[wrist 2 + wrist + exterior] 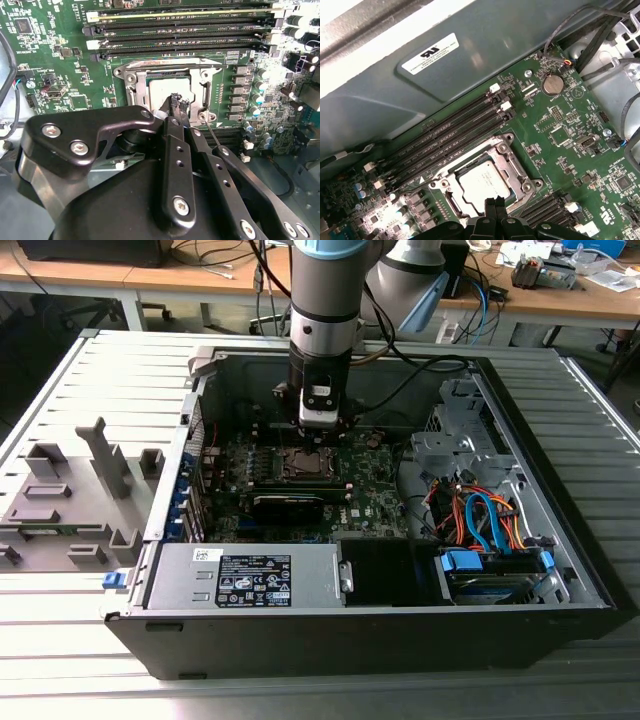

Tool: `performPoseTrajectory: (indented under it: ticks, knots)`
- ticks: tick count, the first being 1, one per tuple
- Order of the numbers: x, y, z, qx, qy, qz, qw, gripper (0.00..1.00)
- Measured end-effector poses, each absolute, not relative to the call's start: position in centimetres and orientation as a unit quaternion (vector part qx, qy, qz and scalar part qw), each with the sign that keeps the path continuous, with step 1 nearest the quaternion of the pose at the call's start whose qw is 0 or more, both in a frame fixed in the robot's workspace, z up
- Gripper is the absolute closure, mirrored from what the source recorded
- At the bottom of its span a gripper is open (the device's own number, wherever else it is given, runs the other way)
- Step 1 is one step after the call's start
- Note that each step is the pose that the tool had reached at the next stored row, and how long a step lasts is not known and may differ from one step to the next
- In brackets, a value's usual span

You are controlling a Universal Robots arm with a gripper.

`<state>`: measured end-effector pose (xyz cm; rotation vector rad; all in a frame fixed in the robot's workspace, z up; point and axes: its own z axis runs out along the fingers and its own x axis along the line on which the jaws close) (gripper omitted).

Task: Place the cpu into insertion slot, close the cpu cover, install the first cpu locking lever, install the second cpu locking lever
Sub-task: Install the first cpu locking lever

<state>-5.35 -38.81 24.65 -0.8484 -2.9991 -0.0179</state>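
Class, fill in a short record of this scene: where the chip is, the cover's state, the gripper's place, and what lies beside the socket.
Chip: silvery-grey square cpu seated in the metal-rimmed socket
Cover: dull silver metal frame plate lying flat around it
Gripper: black gripper, fingers together, at the socket's edge
Nearby: long black memory slots beside the socket

Bright, even light from overhead fills the exterior view, yet the inside of the computer case (400,635) lies in shadow along its far wall. In both wrist views the cpu (162,90) (482,185) glares near-white, and a pale sheen washes the grey metal panel (395,115) in the first wrist view.
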Motion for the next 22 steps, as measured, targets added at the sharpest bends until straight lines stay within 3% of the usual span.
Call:
performPoseTrajectory:
  ticks: [22]
  knots:
    - [-5.35, -38.81, 24.65, -0.257, -0.966, -0.006, 0.012, 0.89]
